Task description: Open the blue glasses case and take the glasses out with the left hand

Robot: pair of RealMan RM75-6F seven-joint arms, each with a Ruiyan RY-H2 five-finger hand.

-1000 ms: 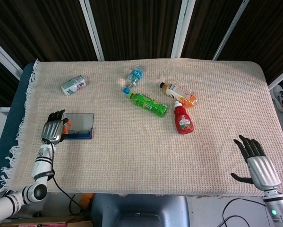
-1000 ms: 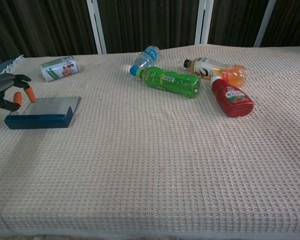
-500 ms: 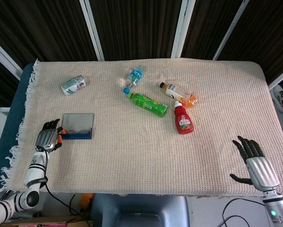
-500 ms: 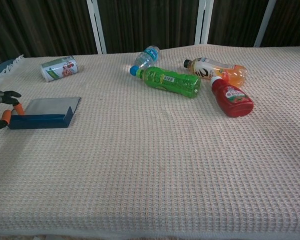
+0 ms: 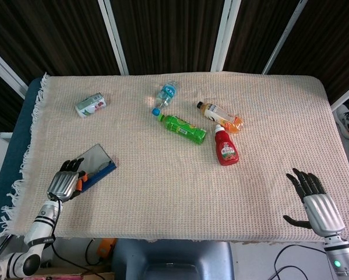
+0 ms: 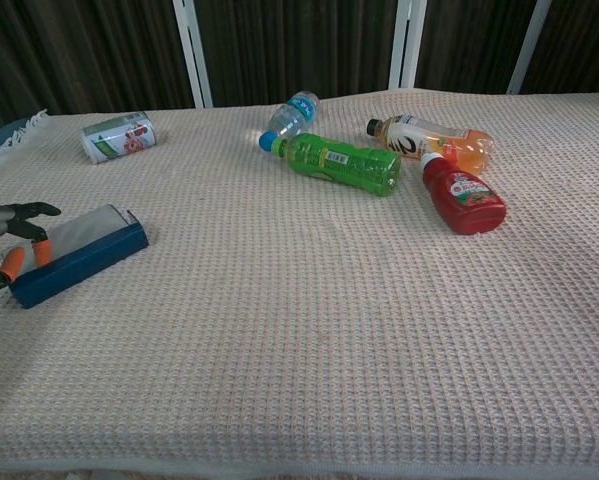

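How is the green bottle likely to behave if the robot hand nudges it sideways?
The green bottle lies on its side, so it would probably roll rather than slide. The woven cloth may slow it. The red bottle lies nearby and could stop it.

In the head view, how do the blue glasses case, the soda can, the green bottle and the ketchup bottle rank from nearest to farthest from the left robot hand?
1. Blue glasses case, right beside the left robot hand, near the table's left edge.
2. Soda can, far left.
3. Green bottle, centre.
4. Ketchup bottle, right of centre.
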